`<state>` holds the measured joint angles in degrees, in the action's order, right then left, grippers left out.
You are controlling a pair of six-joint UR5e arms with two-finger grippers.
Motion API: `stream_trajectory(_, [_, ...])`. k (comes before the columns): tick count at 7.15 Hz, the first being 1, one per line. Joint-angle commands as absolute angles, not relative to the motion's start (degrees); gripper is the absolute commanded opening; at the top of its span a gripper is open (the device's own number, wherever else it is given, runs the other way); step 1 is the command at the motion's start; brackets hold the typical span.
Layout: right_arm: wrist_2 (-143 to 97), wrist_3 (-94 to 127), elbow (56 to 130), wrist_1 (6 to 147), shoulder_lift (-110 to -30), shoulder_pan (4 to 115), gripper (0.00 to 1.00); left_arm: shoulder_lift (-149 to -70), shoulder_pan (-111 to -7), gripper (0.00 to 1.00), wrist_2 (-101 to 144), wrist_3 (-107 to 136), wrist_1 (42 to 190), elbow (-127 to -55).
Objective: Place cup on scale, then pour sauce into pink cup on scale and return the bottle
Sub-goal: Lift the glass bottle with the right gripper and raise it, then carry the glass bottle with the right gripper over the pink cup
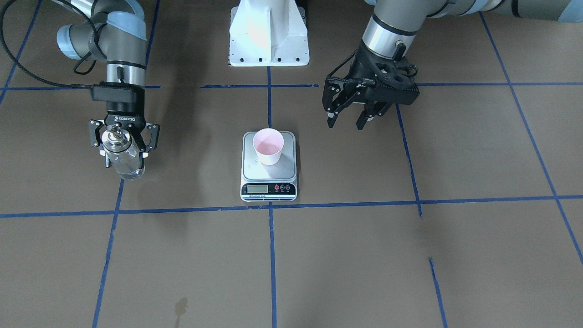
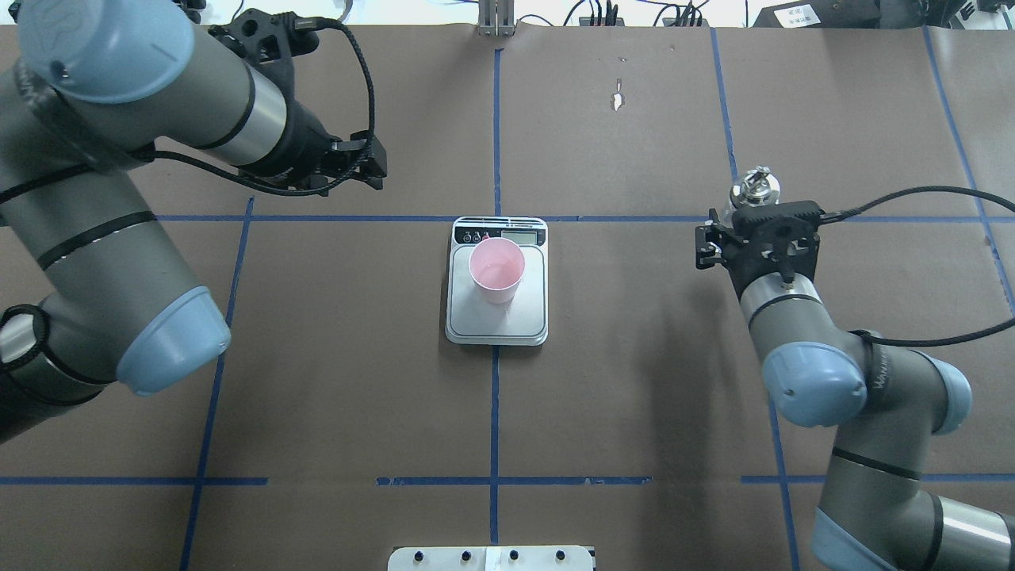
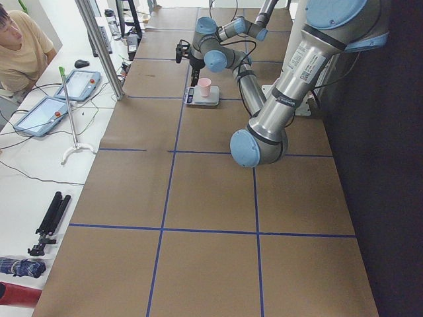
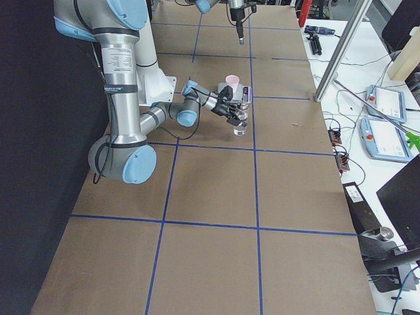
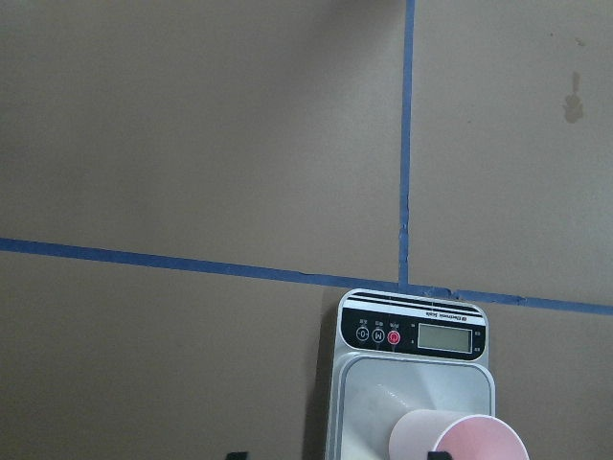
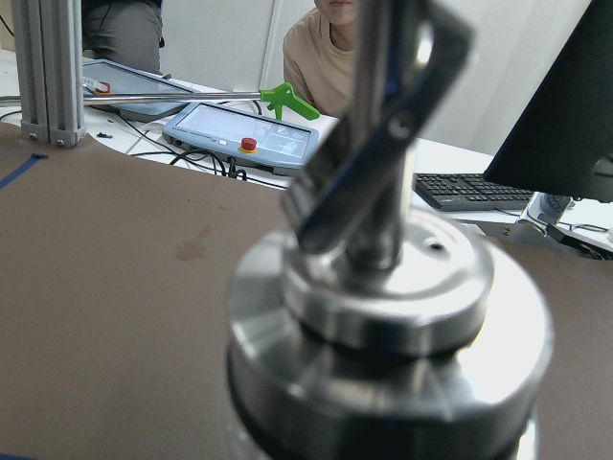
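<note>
Inspector: Your right pincer (image 1: 125, 152) is closed round the bottle (image 1: 128, 167), apparently high on the glass below the metal collar, well to one side of the scale (image 1: 257, 169). The bottle's base is clear of the bench (image 1: 364, 255). Your left pincer (image 1: 346, 124) hangs wide open and empty, near the scale's other side.

Operator: And the cup?

Inspector: The cup (image 1: 268, 146) stands upright, roughly mid-platform. Whether it holds any liquid I cannot tell.

Operator: How will the bottle handle?

Inspector: My judgement is that it is rigid, smooth and breakable glass. A firm hold on the body under the collar suits it. The sauce (image 1: 133, 172) looks thin and clear, so expect it to run quickly from the spout. The cup looks light and easily tipped, so keep the spout from knocking it.

Operator: Surroundings?

Inspector: The bench is flat, brown and matte, gridded with blue tape lines (image 1: 272, 255), with one small stain (image 1: 181, 307) on the operators' side. A person (image 3: 20, 46) sits beyond the bench edge near two control tablets (image 3: 79, 82)
</note>
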<state>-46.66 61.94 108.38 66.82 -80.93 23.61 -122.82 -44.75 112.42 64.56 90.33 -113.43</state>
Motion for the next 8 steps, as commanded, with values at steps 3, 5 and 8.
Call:
stream_trajectory(3, [-44.39,61.96,109.07,102.23,-63.84,20.06,0.00,-112.09,-52.62,0.72,116.09,45.66,90.26,-118.29])
stream_trajectory(5, [-42.37,59.70,108.20,107.12,-62.05,18.29,0.00,-111.71,-53.88,0.73,116.54,43.86,90.26,-117.86])
stream_trajectory(8, [-41.57,55.28,105.75,107.23,-58.72,17.93,0.00,-111.71,-53.53,0.73,116.63,44.03,90.26,-117.25])
